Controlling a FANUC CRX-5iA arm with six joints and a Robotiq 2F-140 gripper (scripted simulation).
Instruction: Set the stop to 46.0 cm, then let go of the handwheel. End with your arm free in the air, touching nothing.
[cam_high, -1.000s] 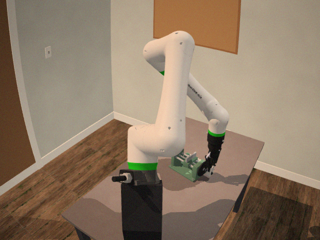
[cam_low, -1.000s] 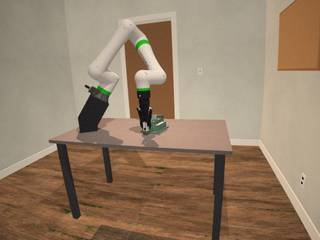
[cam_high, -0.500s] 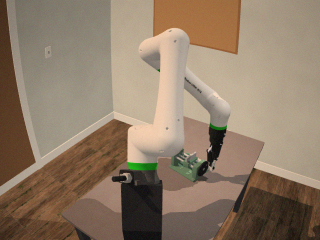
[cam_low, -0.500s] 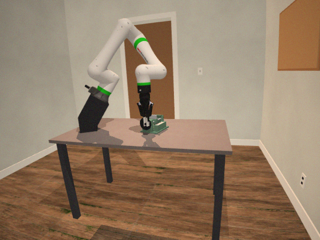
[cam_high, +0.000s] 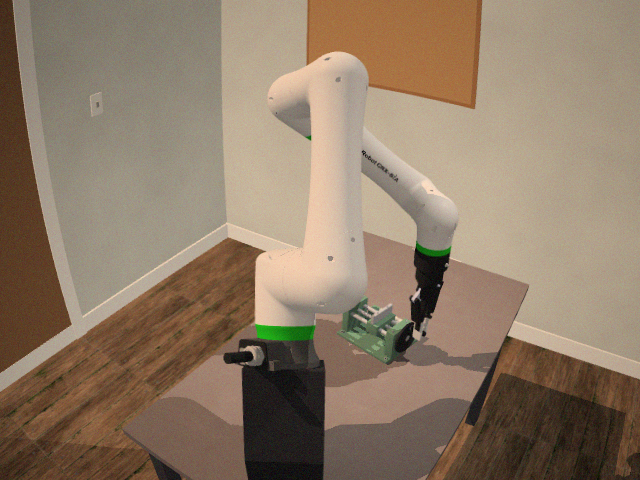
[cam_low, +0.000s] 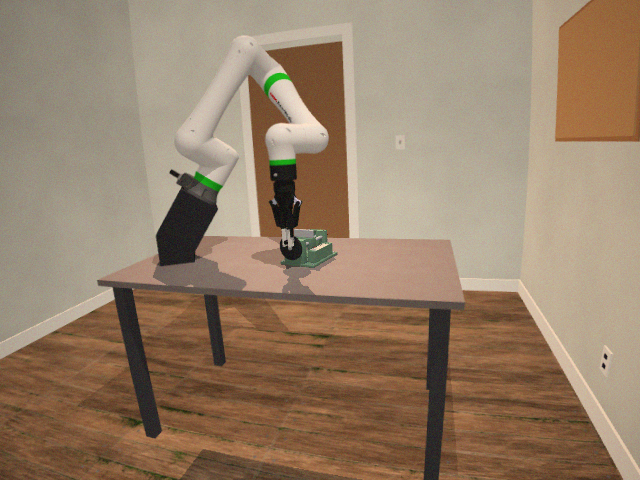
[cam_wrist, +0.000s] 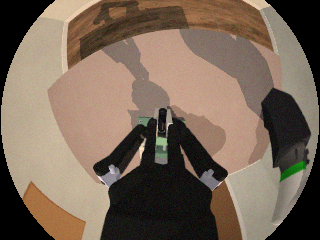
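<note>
Top: gripper (cam_high: 420, 330) (cam_low: 287, 238) (cam_wrist: 162, 114) down at wheel (cam_high: 403, 338) (cam_low: 292, 253), seemingly for cranking; stop (cam_high: 383, 313) (cam_low: 303, 233) on rods, setting unreadable | Exterior: held upright before wheel's face, probably for room to circle | Wrist: closed on dark handle (cam_wrist: 162, 114), likely against slipping mid-turn
</note>
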